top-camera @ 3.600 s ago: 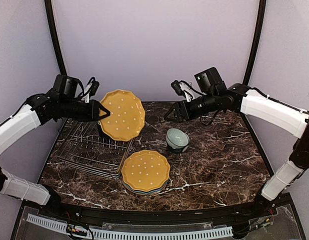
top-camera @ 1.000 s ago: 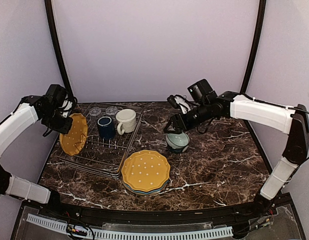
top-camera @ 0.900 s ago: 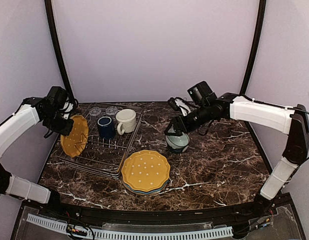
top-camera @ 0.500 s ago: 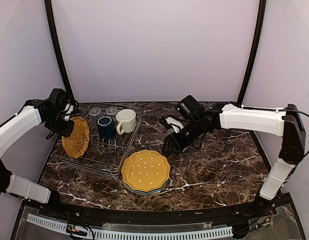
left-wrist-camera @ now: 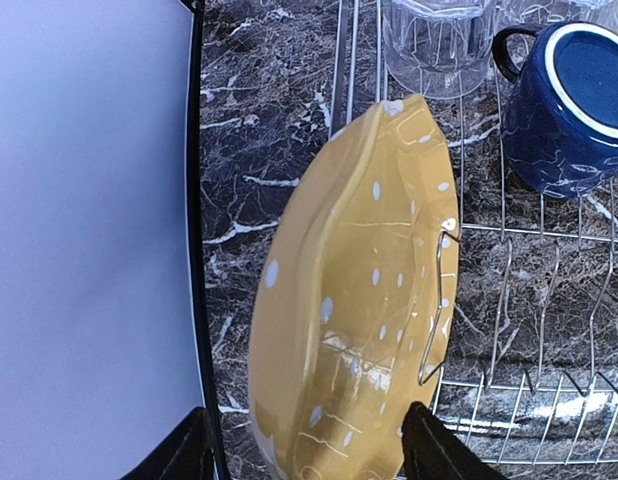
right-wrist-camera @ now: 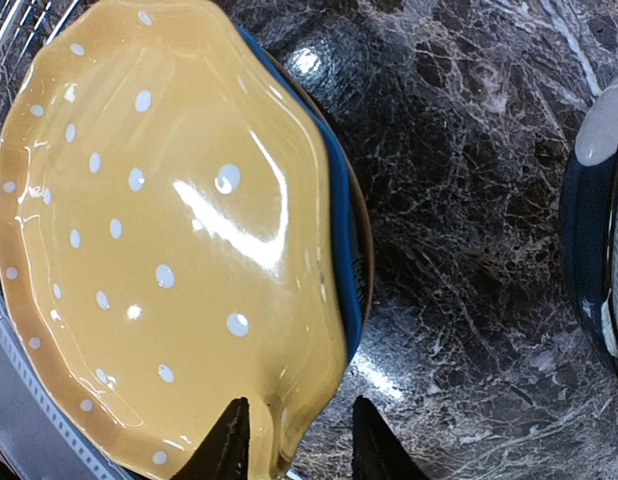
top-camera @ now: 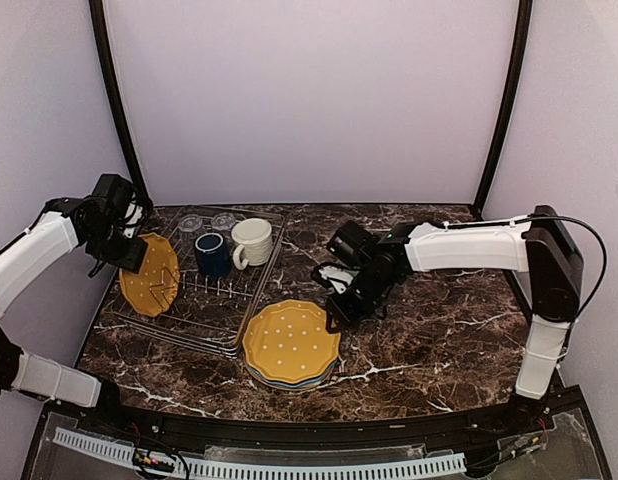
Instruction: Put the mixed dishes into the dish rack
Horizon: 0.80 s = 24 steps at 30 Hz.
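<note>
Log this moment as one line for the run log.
left gripper open around racked yellow plate, on edge in dish rack | right gripper open, straddling rim of top stacked plate

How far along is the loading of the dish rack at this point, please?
Done: a yellow dotted plate stands between the prongs of the dish rack, which also holds the navy mug, cream mug and glass tumblers; the left gripper is open around that plate. In hand: the right gripper straddles the rim of the top yellow plate of the stack. Left: that stack and the bowl on the table.
</note>
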Each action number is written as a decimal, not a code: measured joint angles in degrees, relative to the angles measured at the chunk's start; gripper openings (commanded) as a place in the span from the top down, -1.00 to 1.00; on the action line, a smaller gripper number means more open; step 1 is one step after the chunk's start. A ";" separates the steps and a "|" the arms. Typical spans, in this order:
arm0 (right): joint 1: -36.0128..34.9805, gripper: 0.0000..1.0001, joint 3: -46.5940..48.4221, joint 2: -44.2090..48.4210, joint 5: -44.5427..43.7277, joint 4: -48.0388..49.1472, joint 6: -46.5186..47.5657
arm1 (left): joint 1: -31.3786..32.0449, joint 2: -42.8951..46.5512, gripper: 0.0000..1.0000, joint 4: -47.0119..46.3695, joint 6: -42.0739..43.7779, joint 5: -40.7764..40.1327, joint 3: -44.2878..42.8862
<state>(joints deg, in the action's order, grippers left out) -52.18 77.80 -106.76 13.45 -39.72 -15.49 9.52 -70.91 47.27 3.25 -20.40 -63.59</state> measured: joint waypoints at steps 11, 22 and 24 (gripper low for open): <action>-0.42 0.67 1.51 -2.29 -0.20 0.39 -2.23 | -0.02 2.34 -0.31 -0.04 0.17 0.09 -1.16; -0.39 1.00 3.32 -2.34 -1.92 0.61 -5.44 | 0.00 3.93 -0.59 -1.36 0.33 6.99 -1.20; -0.39 1.00 3.45 -2.34 -2.19 0.35 -5.64 | 0.00 4.33 -0.60 -1.88 0.22 9.09 -1.22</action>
<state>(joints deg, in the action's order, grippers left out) -52.58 81.25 -109.10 11.27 -39.38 -21.12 9.52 -66.59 45.39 3.46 -11.31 -64.82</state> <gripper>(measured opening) 0.058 0.795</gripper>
